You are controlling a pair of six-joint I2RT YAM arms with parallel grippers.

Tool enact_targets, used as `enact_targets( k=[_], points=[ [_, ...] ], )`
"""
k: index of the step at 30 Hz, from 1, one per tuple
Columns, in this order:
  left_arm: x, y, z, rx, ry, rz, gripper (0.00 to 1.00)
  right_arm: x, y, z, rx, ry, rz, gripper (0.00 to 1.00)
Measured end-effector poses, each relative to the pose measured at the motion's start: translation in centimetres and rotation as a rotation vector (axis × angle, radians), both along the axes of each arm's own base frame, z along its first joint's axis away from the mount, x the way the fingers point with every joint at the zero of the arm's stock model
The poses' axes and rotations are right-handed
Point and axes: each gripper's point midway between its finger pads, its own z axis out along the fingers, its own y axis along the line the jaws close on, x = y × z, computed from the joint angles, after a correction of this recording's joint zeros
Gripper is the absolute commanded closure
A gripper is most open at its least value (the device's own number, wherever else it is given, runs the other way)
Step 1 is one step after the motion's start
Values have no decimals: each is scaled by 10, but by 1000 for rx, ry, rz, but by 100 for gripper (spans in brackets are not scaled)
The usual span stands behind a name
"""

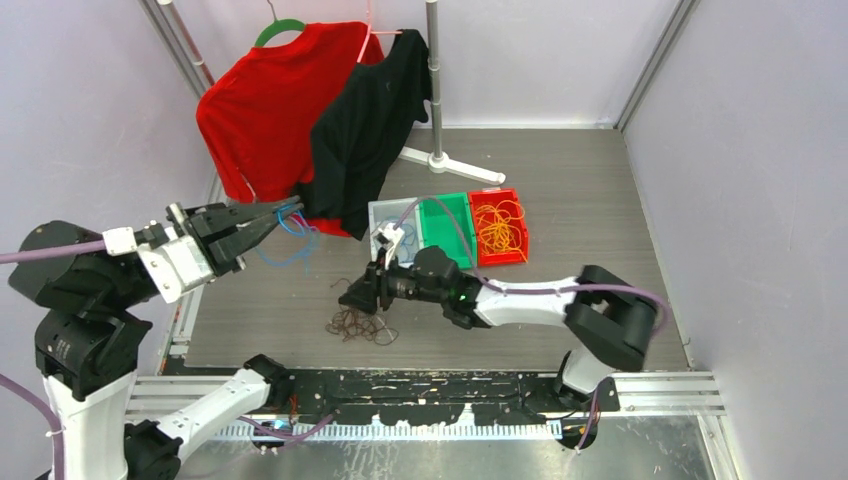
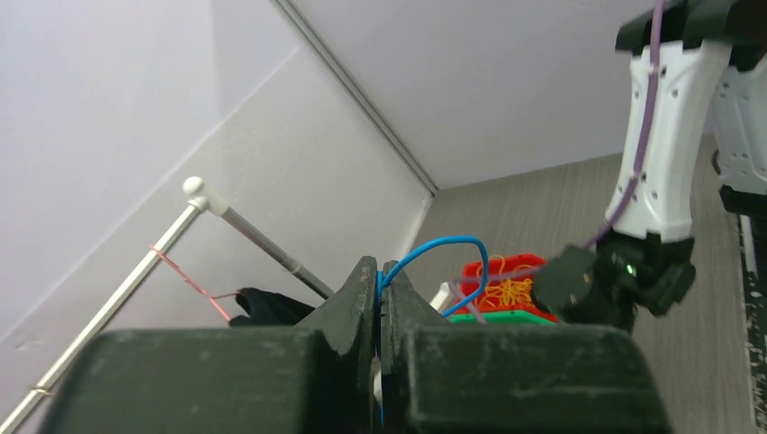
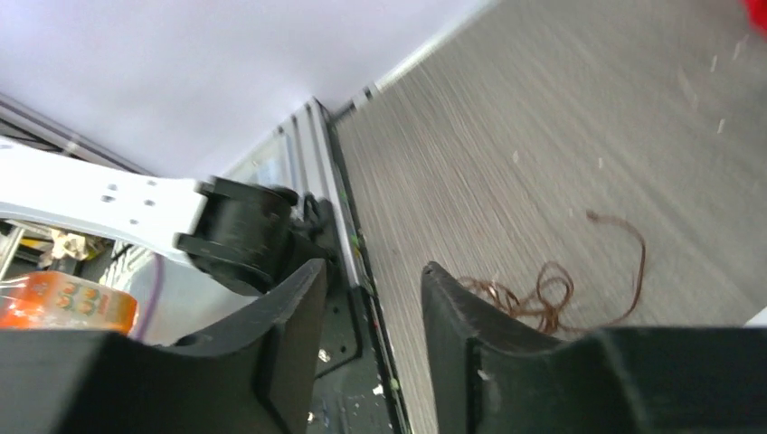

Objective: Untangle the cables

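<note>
My left gripper (image 1: 290, 211) is raised at the left and shut on a blue cable (image 1: 296, 243), whose loops hang below the tips. In the left wrist view the blue cable (image 2: 452, 242) arcs out from between the closed jaws of that gripper (image 2: 379, 271). A dark brown cable (image 1: 360, 325) lies bunched on the table. My right gripper (image 1: 350, 296) hovers just above its left side, open with nothing between the fingers. The right wrist view shows that gripper (image 3: 371, 268) with the brown cable (image 3: 552, 294) lying beside its right finger. Yellow-orange cables (image 1: 499, 230) rest in the red bin (image 1: 500, 259).
A green bin (image 1: 437, 226) and a clear bin (image 1: 383, 212) stand left of the red one. A clothes rack base (image 1: 438, 160) stands at the back, with a red sweater (image 1: 265, 110) and a black shirt (image 1: 365, 130) hanging near my left gripper.
</note>
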Motion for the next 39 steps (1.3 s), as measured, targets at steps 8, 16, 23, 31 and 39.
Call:
enact_targets(
  k=[8,16,23,31,39],
  points=[
    [13,-12,-63,79,145,-28,100,-13,-47,132,188,-256,-32,17],
    [14,-19,-119,123,292,-61,100,-27,-71,201,274,-428,-13,0],
    [13,-20,-128,124,325,-72,100,-34,-44,210,284,-437,103,5],
    [8,-18,-128,113,312,-73,100,-34,-13,199,268,-372,190,89],
    [19,-13,-149,134,303,-8,82,3,-19,190,227,-273,104,99]
  ],
)
